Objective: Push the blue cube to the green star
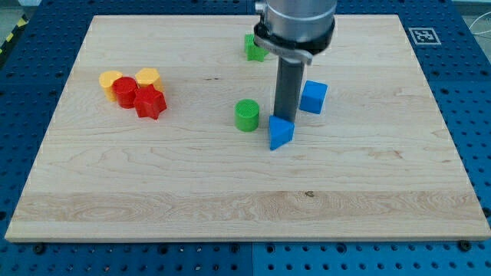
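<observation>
The blue cube [313, 97] sits on the wooden board right of centre. The green star [254, 47] lies near the view's top, partly hidden behind the arm's housing. My rod comes down from the view's top and my tip [284, 118] rests just left of the blue cube and slightly below it. The tip touches the top edge of a blue triangular block [281, 133]. A green cylinder [247, 115] stands left of the tip.
A cluster at the view's left holds two yellow blocks [111, 78] [147, 77], a red cylinder [125, 90] and a red star [150, 102]. The wooden board [245, 199] ends on all sides against a blue perforated table.
</observation>
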{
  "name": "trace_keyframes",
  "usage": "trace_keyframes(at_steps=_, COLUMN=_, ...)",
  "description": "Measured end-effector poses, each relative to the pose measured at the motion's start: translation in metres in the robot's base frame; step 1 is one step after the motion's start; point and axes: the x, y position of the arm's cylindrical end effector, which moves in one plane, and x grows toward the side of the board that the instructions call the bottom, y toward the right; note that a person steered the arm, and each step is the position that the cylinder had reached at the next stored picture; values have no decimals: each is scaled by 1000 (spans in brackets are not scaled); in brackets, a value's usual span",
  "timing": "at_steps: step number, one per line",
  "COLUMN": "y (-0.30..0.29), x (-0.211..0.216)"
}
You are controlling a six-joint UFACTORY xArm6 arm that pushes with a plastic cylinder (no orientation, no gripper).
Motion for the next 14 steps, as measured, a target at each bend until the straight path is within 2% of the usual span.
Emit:
trace_keyframes(at_steps=1, y=14, x=31)
trace_keyframes(at_steps=3, y=42, x=6)
trace_keyframes(at_steps=5, y=40, x=-32)
trace_keyframes(at_steps=10, y=51, x=-84)
trace_keyframes(at_steps=14, y=99, x=-87)
